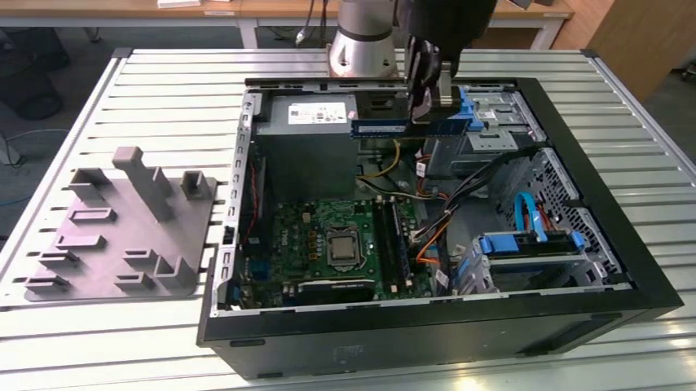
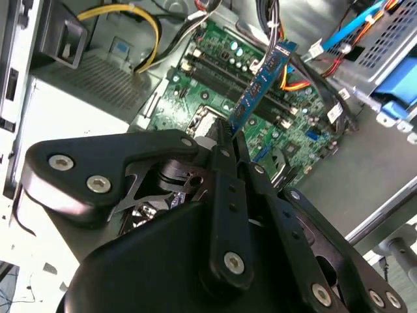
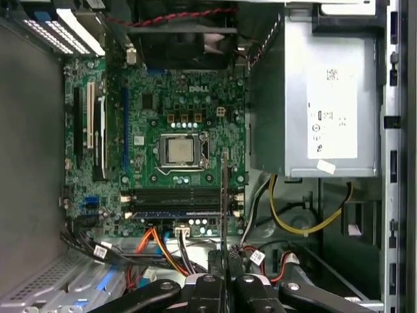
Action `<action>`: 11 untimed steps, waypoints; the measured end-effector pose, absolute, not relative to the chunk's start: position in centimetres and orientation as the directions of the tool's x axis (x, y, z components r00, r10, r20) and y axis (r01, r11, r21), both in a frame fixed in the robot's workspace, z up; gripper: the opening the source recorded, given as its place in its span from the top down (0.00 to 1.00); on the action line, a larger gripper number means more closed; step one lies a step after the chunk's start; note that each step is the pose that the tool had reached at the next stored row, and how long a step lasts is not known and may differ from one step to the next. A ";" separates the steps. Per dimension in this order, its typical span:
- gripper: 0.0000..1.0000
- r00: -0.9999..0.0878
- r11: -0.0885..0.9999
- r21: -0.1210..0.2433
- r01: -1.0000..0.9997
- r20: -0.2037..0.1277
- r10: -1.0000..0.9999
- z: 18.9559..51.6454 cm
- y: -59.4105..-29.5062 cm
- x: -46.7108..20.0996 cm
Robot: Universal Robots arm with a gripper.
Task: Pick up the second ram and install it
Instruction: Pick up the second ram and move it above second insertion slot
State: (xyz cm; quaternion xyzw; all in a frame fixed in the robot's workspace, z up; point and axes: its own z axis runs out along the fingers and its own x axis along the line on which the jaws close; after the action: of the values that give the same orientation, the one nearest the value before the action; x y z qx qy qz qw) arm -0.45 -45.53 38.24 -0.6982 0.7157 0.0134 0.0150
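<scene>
Holding second ram [image 2: 260, 88] clear above motherboard [image 3: 163, 104]

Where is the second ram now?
In the exterior view the second ram is clamped in the gripper, in the air over the open computer case, near the grey power supply.

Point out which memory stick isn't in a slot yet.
The second ram, clamped in the gripper above the open case; the other stick is seated on the motherboard.

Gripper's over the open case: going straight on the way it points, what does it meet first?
Probably the motherboard's memory slots, met by the second ram that the gripper holds; depth is unclear, and the cables beside them may come first.
</scene>
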 end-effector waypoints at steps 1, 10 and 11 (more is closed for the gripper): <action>0.86 -0.025 0.025 -0.002 -1.000 -0.040 -0.999 38.2 -45.5 -0.2; 0.86 -0.025 0.025 -0.001 -1.000 -0.040 -0.999 38.2 -45.2 1.9; 0.86 -0.025 0.025 -0.001 -1.000 -0.040 -0.999 38.2 -45.2 2.1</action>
State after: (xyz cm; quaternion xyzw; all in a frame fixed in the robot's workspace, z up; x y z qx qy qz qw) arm 2.12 -45.20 38.17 -0.6981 0.7157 0.0135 0.0149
